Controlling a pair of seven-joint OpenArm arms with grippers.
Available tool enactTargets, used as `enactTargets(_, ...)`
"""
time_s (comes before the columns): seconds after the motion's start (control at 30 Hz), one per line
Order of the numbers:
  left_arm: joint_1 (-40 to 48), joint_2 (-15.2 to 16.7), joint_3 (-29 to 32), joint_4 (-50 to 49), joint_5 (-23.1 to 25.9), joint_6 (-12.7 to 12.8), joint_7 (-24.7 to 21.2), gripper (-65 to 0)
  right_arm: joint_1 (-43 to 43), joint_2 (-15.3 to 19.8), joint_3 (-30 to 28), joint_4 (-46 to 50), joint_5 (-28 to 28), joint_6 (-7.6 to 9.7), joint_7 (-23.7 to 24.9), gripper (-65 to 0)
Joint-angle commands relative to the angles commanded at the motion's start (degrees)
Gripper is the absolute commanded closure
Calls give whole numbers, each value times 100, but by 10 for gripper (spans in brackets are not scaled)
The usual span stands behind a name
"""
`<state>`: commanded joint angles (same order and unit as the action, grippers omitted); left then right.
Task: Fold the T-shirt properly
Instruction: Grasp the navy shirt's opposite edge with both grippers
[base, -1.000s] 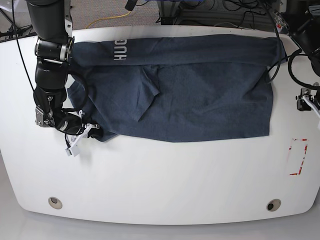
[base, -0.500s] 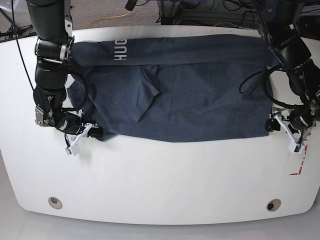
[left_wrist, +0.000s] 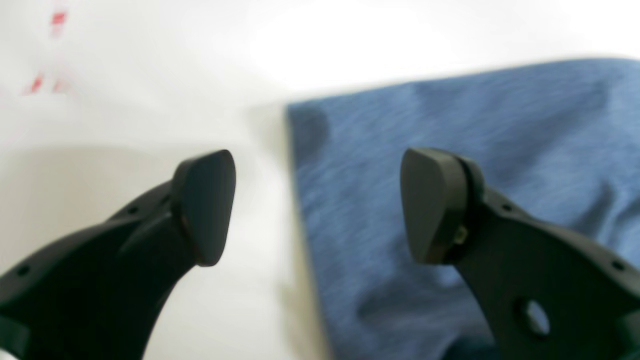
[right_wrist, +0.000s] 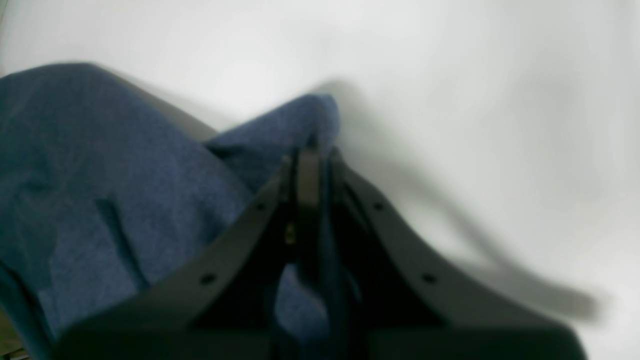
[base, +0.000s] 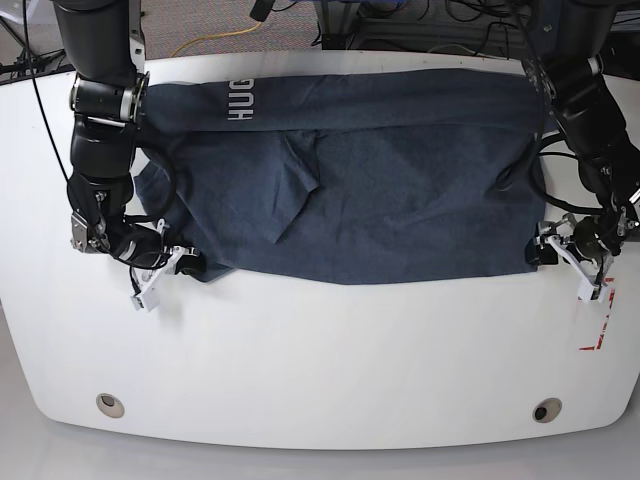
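Two near corners matter: the right gripper (right_wrist: 310, 165) pinches the T-shirt (base: 400, 180) at the left corner, while the left gripper (left_wrist: 317, 205) straddles the right corner wide apart, likely for lifting the near hem.

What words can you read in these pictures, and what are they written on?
"HUG": white block letters on the folded top edge of the T-shirt, near the right gripper's arm, turned sideways in the base view; any further letters are hidden in the fold.
The red marks on the table form no readable text.
The wrist views show no writing.
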<state>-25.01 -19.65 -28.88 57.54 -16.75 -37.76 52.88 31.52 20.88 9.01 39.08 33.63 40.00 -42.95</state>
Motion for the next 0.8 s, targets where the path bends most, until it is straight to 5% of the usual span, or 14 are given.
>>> enactTargets(0.67,-668,97,299,-2013,-44,-35,-492,-472,9,0,0,0,18,0,-9,0)
enactTargets(0.8,-695,158,308,-2013,-44,-44,-229,-329,18,0,0,0,18,0,-9,0)
